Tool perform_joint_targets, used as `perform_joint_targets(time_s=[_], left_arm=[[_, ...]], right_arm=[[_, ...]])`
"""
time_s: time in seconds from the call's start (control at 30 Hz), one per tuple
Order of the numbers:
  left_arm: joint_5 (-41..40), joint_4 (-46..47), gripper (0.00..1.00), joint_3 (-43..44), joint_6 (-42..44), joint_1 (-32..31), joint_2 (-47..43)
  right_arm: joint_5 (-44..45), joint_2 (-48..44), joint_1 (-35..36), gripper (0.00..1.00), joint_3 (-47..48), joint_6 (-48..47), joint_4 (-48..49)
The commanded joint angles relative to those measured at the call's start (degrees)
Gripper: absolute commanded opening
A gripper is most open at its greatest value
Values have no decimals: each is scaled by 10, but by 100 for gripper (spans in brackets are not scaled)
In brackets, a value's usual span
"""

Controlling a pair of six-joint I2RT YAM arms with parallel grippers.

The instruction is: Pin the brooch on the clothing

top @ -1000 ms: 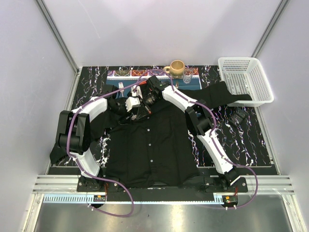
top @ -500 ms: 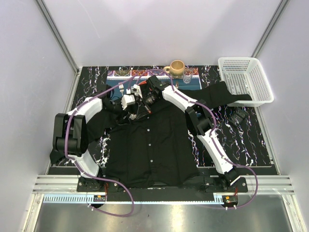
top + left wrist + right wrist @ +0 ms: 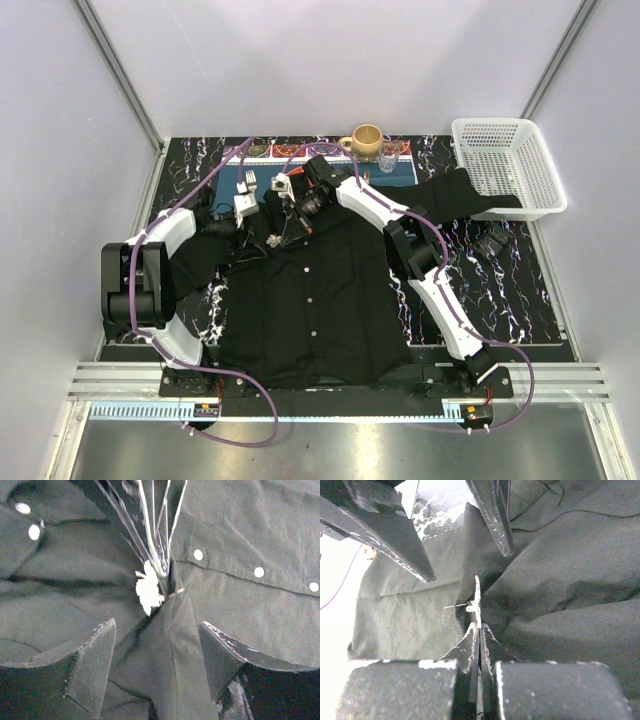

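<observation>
The clothing [image 3: 310, 300], a black button-up shirt, lies flat on the table with its collar at the far end. In the right wrist view my right gripper [image 3: 480, 628] is shut on the brooch [image 3: 477, 599], which shows edge-on with a thin pin sticking out to the left, against a raised fold of the shirt [image 3: 570, 580]. The left wrist view shows the whitish brooch [image 3: 149, 587] at the tips of the right gripper's dark fingers [image 3: 152, 535], just beside the button placket. My left gripper [image 3: 157, 626] hangs open a short way from it, over the shirt [image 3: 250, 605], holding nothing.
A white basket [image 3: 505, 165] stands at the back right, with one sleeve's end over its edge. A tan mug [image 3: 367, 138] and a glass [image 3: 389, 155] sit at the back on a placemat [image 3: 390, 172], with a fork [image 3: 250, 180] near the left wrist.
My left gripper has opened wider and drawn back to the left, away from the brooch. The right gripper has stayed shut on the brooch in the same place.
</observation>
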Motion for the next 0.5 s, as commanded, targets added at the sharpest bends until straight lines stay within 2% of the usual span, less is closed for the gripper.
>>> perform_joint_targets(time_s=[0.0,0.23,0.47], left_arm=[[51,29,71,-41,45,14,-54],[-2,97,70,-46,-28,1,-57],[-45,123,70,-43,-75,-35,-36]], right_arm=[[-37,-52,-1,0,-5,-13,9],[-40,-62,-1,0,-20,-22,9],[-40,-67,-1,0,-23,-15,9]])
